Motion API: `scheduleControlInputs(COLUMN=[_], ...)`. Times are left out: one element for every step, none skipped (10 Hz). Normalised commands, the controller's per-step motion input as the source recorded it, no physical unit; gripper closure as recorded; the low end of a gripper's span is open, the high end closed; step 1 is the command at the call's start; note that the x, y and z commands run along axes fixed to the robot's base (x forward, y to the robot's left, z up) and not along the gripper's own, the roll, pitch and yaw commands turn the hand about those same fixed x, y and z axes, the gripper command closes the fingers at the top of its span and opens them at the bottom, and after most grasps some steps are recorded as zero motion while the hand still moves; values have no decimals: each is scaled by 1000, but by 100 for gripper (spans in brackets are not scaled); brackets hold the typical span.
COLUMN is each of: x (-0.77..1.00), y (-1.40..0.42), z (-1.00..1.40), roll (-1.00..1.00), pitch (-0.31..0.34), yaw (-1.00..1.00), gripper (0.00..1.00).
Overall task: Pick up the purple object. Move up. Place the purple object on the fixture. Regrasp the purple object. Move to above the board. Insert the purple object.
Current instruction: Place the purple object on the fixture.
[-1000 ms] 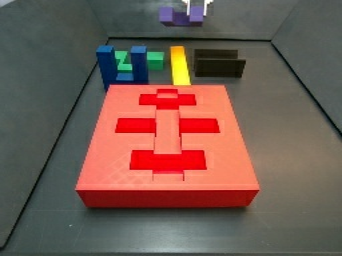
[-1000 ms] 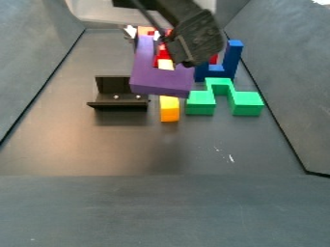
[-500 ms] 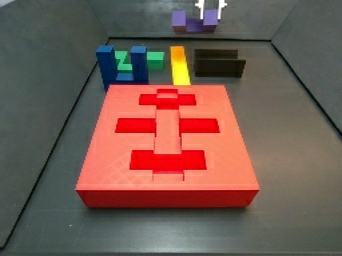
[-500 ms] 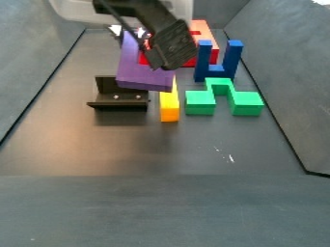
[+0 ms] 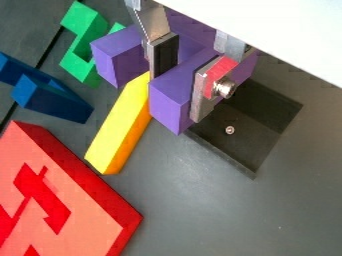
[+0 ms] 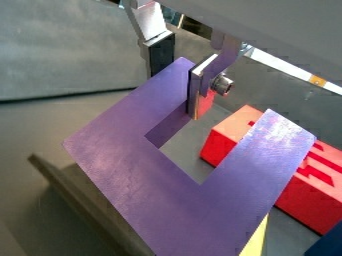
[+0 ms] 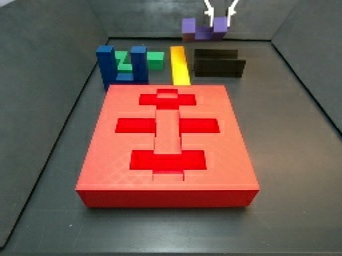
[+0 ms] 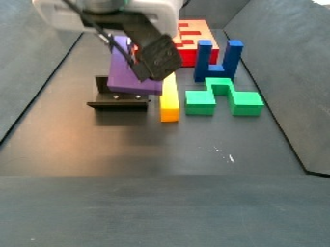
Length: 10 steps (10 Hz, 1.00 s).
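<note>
My gripper is shut on the purple object, one prong of the U pinched between the two fingers; the grip also shows in a wrist view. The purple object hangs tilted just above the black fixture, and I cannot tell whether they touch. In a side view the gripper and purple object are above the fixture at the far end. The red board lies in the near middle and is also seen in a side view.
A yellow bar lies next to the fixture, between it and a green block and a blue upright block. These also show in a wrist view: yellow bar, green block, blue block. Dark walls enclose the floor.
The gripper has carried the purple object sideways, from over the yellow bar to over the fixture, and somewhat lower. The grip has not changed.
</note>
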Motion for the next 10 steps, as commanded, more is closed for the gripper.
scheduleControlInputs(x=[1000,1000,1000,1000,1000,1000,1000,1000,1000,1000], y=[0,0,0,0,-14,-23,-34,-34,-29,-37], z=[-326,-166,-26,0,0,0,-6,-34,-43,-63], roll=[-209,-246,-274,-277,-280,-294,-314,-317,-314,-311], pitch=[354,197,46,0,0,0,0,0,0,0], yaw=[-17,-20,-26,-31,-29,-14,-11,-26,-29,-29], gripper=[100,100,100,100,100,100,100,100,100,100])
